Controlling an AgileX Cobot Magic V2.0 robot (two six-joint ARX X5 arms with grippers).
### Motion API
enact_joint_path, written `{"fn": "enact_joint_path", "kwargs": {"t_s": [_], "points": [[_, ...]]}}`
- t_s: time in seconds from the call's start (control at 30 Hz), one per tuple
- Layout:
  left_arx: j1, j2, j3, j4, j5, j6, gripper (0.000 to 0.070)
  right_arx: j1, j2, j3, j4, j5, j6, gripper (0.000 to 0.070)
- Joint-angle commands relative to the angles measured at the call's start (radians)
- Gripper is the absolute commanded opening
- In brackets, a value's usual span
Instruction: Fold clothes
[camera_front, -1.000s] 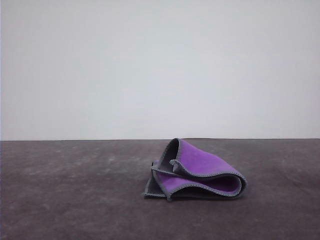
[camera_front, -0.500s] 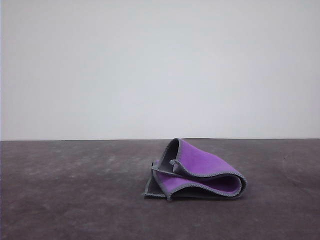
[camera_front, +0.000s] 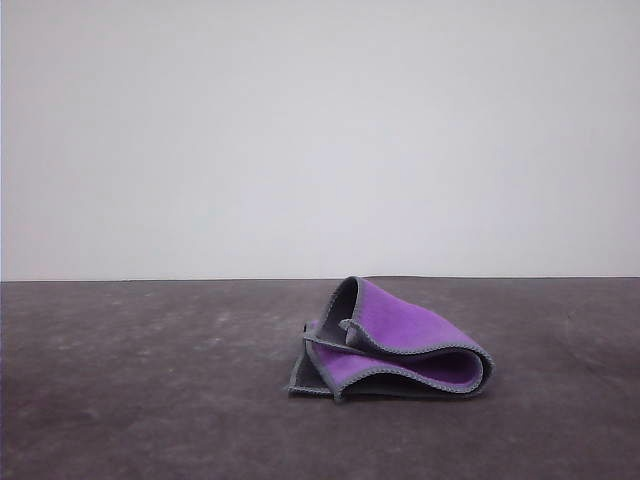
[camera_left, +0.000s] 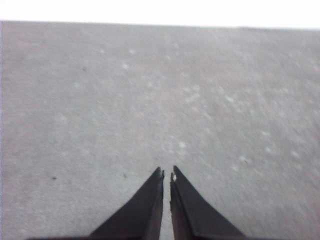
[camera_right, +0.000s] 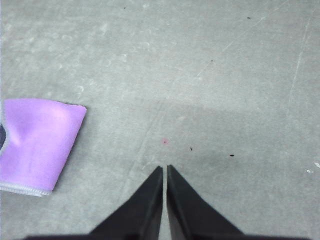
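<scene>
The clothes (camera_front: 400, 350) are one small cloth lying folded over on the dark table, a little right of centre in the front view. Its purple face is outward, with grey stitched edging and a bit of dark grey at the left end. The right wrist view catches the cloth's purple end (camera_right: 37, 142) off to one side of my right gripper (camera_right: 165, 170), well apart from it. That gripper is shut with nothing in it, over bare table. My left gripper (camera_left: 166, 173) is also shut and empty, over bare tabletop.
The grey-brown table (camera_front: 150, 400) runs across the front view to a plain white wall (camera_front: 320, 140) behind. Bare table surface (camera_left: 150, 100) lies around both grippers.
</scene>
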Motion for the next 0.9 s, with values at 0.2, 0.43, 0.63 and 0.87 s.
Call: {"fn": "enact_joint_path", "kwargs": {"t_s": [0.2, 0.43, 0.63, 0.87], "points": [[0.015, -0.047, -0.049, 0.004, -0.029, -0.023, 0.0011, 0.001, 0.005, 0.013, 0.012, -0.002, 0.006, 0.0007], [0.015, -0.047, -0.064, 0.041, -0.028, -0.036, 0.0011, 0.001, 0.005, 0.013, 0.013, -0.002, 0.006, 0.0007], [0.015, -0.047, -0.064, 0.042, -0.028, -0.058, 0.0011, 0.001, 0.005, 0.013, 0.014, -0.002, 0.006, 0.0007], [0.015, -0.047, -0.064, 0.041, -0.028, -0.057, 0.0011, 0.002, 0.005, 0.013, 0.014, -0.002, 0.006, 0.0007]]}}
